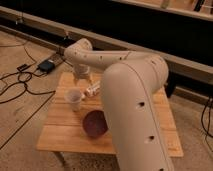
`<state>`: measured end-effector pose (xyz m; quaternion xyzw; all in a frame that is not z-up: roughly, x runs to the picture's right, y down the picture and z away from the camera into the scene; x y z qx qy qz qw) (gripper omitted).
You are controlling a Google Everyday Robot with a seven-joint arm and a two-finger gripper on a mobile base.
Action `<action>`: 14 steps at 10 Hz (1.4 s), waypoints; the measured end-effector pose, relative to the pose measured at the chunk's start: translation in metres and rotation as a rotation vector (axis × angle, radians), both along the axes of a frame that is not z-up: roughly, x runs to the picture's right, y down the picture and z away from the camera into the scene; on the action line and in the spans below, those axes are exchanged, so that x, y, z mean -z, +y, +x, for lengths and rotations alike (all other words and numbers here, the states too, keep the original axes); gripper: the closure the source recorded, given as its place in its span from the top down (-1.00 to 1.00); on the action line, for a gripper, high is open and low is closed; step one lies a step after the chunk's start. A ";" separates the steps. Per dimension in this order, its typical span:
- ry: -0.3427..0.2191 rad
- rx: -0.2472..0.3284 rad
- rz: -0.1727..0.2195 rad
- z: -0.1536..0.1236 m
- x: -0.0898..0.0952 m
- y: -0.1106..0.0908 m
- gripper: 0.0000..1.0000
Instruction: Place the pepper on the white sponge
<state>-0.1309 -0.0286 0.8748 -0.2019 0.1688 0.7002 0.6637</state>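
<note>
My gripper (82, 76) hangs over the back left part of the wooden table (60, 131), just behind a white cup (74, 99). My white arm (131, 95) sweeps from the lower right across the table's middle and right side. I see no pepper and no white sponge; they are hidden or out of view, possibly behind the arm.
A purple bowl (95, 124) sits at the table's front middle, against the arm. A white bottle-like tube (92, 90) lies right of the cup. Black cables and a dark box (47, 65) lie on the floor to the left. A dark wall runs behind.
</note>
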 end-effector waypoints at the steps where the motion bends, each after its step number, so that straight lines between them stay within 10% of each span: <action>1: 0.008 -0.001 0.012 -0.007 -0.020 -0.003 0.30; 7: 0.064 -0.011 0.018 -0.010 -0.098 -0.001 0.30; 14: 0.046 0.006 -0.001 -0.022 -0.129 0.013 0.30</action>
